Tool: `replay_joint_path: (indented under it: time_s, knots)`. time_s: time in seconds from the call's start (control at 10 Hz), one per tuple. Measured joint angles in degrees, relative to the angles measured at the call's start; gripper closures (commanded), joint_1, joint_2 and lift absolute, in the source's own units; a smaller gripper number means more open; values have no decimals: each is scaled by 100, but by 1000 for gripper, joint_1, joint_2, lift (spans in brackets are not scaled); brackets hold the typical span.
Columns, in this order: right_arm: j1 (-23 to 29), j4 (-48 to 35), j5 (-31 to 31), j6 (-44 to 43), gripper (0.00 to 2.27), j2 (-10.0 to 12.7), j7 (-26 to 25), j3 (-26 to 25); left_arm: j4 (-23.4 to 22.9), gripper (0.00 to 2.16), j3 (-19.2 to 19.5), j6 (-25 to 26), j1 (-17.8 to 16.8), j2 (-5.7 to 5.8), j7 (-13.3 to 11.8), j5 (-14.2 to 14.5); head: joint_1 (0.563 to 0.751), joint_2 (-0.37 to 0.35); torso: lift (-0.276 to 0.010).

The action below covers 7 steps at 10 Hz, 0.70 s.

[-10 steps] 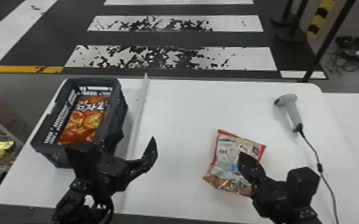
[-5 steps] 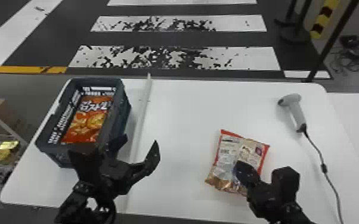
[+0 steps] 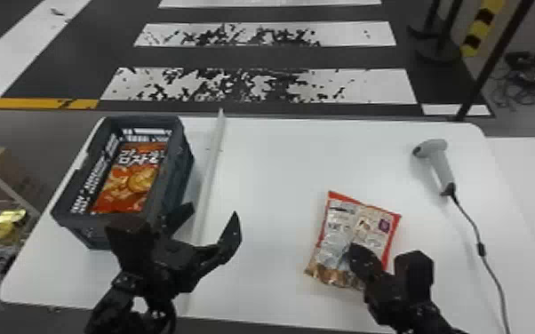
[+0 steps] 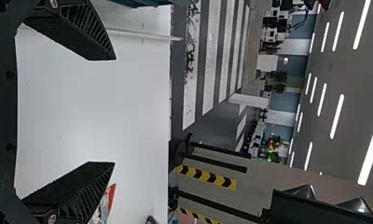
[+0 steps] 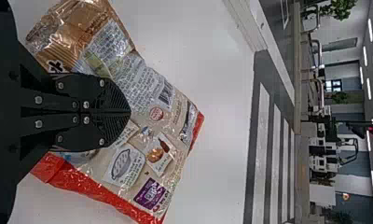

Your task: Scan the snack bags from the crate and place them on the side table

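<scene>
My left gripper (image 3: 209,228) stands open beside the crate's near right corner; in the left wrist view, nothing is between the fingers of this gripper (image 4: 113,111). The right gripper (image 3: 362,260) is over the lower part of a snack bag (image 3: 351,231) lying back side up on the table. In the right wrist view its fingers are together, the gripper (image 5: 128,112) overlapping the bag (image 5: 152,98), whose printed barcode shows beyond the tips. The dark crate (image 3: 186,173) at the left holds an orange-red snack bag (image 3: 129,182). A grey scanner (image 3: 441,166) lies at the right.
A thin pale strip (image 3: 211,177) runs front to back on the white table (image 3: 289,155), right of the crate. The scanner's cable (image 3: 480,248) trails to the near right edge. Another white surface (image 3: 533,177) adjoins at the right.
My right gripper has moved down over the snack bag. The left gripper is nearly where it was, still open.
</scene>
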Motion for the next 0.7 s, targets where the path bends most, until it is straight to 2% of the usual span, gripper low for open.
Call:
replay_joint_path:
  time_s: [0.2,0.5,0.7]
  knots:
    - [178,-341,25,-100,2263,-20,4,-21,-1,73,-11,-1,8,1,-8,4,695,71,-50]
    - [849,-1505,253,27,2263,-66,4,-105,-16,73,-47,-1,17,9,-20,4,695,79,-50]
    - [1080,-1639,382,160,2263,-71,1,-193,-16,73,-56,-1,15,14,-35,7,695,67,-50]
